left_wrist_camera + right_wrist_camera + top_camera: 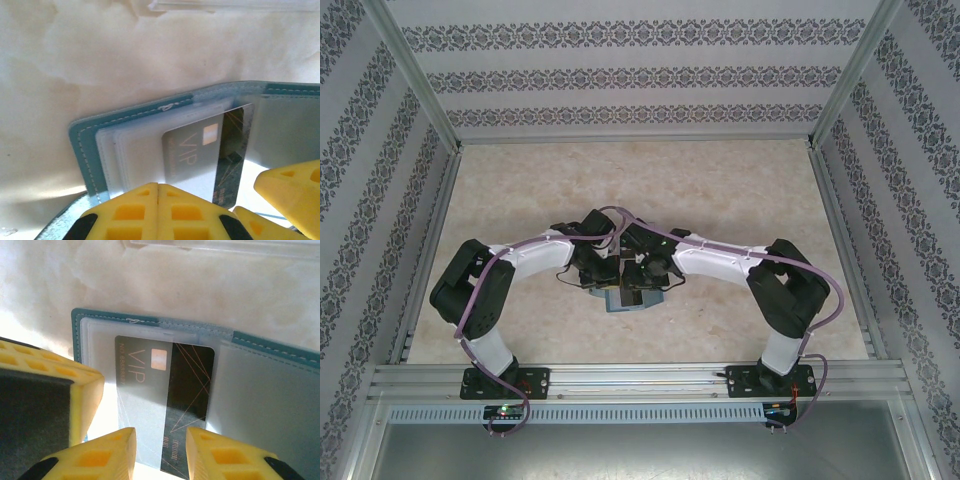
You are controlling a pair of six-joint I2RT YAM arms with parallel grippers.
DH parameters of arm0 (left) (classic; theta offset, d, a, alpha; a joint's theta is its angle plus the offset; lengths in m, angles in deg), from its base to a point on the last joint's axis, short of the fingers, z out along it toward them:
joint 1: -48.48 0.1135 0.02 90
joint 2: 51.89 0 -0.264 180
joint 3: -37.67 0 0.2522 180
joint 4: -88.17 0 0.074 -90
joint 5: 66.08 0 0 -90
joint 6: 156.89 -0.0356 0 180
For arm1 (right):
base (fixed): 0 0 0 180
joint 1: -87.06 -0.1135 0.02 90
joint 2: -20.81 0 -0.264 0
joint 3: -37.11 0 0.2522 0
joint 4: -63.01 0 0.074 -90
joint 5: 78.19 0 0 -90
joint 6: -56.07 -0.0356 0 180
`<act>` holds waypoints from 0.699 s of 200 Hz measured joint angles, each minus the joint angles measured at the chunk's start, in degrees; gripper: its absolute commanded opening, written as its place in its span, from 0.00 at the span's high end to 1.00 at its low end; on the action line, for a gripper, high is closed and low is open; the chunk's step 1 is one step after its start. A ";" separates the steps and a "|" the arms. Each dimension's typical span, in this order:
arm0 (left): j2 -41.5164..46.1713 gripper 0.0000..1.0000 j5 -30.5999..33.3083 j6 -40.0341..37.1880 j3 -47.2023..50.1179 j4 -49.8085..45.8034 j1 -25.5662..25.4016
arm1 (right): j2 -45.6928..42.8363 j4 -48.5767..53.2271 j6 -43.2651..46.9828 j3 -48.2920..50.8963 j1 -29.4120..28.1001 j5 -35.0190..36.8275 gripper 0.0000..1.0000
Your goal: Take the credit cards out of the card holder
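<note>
**Jaws over the open holder: one pair shut, one apart**

Left jaws are pressed together, their yellow fingers (130, 215) at the near edge of the holder (82, 145), over its frosted sleeves (130, 150). Whether they pinch anything cannot be told. Right jaws stand apart just to the right of the left pair, with the near end of a dark card (190, 375) lying between their tips. Contact with it cannot be made out. The card, marked VIP, lies lengthwise near to far, its left part under a sleeve and its right part bare. The holder lies open and flat on the worktop (720, 190), in the middle under both wrists, its teal rim showing at left and far. A clear tray (220, 247) sits just beyond it.
</note>
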 measured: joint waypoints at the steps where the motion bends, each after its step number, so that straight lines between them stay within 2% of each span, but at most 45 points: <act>1: 0.00 0.99 0.00 0.00 -0.02 0.00 -0.04 | 0.00 -0.02 0.00 0.00 0.02 0.02 0.66; 44: -0.17 0.99 0.15 0.02 -1.11 0.04 -2.10 | 0.02 0.33 0.46 0.00 1.51 -0.85 0.67; 140: -2.23 0.99 0.20 -0.28 -1.07 0.04 -2.45 | 2.93 -1.51 1.68 0.28 3.04 -3.72 0.71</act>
